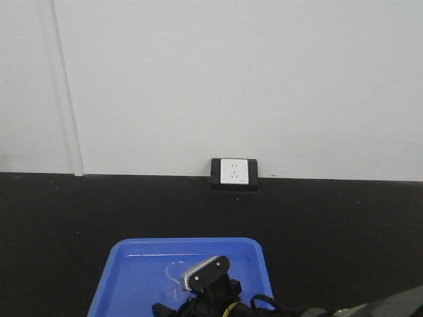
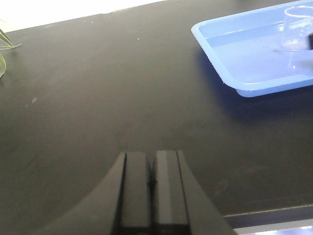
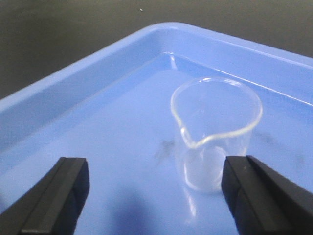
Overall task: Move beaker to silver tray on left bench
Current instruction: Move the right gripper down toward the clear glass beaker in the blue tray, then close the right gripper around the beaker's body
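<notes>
The black bench fills most of the left wrist view. A white wall takes the upper half of the front view, with a socket at its foot. The blue tray lies on the bench, at the bottom middle of the front view. The beaker stands upright inside it, right of centre in the right wrist view, with its spout turned toward the camera; it looks empty. The silver tray appears in no view.

The right gripper sits low over the blue tray, spread wide and holding nothing, with one finger in each lower corner of its frame. The beaker lies between the fingers but far over toward the lower-right one. That finger overlaps the beaker's base in the picture, and whether they touch cannot be told. The left gripper, at the bottom middle of its frame, has its fingers pressed together with nothing between them, above bare bench.

The step in hand looks like the grasp. It would go best if the right gripper first shifts toward the right of its frame, so the glass sits midway. Otherwise one finger will likely shove it across the smooth plastic or tip it. Next it should ease forward so the pads meet the straight wall below the rim, clear of the spout. It should then close gently, since thin glass is slippery. The lift should go straight up, high enough to clear the tray's raised edge before any sideways travel.
</notes>
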You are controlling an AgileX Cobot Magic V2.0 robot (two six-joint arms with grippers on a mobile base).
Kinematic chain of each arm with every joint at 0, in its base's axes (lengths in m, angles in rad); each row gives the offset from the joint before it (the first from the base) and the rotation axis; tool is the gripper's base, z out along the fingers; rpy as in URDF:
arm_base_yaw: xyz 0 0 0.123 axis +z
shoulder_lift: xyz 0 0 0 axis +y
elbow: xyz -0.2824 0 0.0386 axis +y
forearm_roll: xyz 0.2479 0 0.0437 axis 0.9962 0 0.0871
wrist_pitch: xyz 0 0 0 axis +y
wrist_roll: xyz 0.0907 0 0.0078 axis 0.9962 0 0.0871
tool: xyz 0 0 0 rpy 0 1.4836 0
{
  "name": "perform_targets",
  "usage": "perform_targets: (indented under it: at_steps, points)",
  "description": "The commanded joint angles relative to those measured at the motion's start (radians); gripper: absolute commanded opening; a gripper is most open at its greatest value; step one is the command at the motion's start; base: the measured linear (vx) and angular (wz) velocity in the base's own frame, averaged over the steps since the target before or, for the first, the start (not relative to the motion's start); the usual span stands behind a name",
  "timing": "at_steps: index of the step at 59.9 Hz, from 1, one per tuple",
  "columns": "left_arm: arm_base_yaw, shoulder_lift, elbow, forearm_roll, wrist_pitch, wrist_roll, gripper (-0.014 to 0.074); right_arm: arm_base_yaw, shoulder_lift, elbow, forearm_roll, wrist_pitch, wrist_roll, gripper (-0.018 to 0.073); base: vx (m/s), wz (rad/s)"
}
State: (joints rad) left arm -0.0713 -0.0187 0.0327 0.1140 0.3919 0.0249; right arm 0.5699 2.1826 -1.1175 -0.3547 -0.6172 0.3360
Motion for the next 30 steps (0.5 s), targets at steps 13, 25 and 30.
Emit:
perform_targets:
  at_steps: [13, 25, 30]
  points:
    - [-0.003, -0.007, 0.020, -0.001, -0.082, -0.002, 0.0001, -0.004, 0.030, -0.165, 0.066, 0.011, -0.002, 0.0594, 0.00, 0.00]
    - [-0.003, -0.007, 0.020, -0.001, -0.082, -0.002, 0.0001, -0.004, 0.070, -0.227, 0.084, 0.010, -0.002, 0.0594, 0.00, 0.00]
    - [-0.003, -0.007, 0.020, -0.001, -0.082, -0.002, 0.0001, -0.004, 0.090, -0.253, 0.104, 0.010, -0.002, 0.0593, 0.00, 0.00]
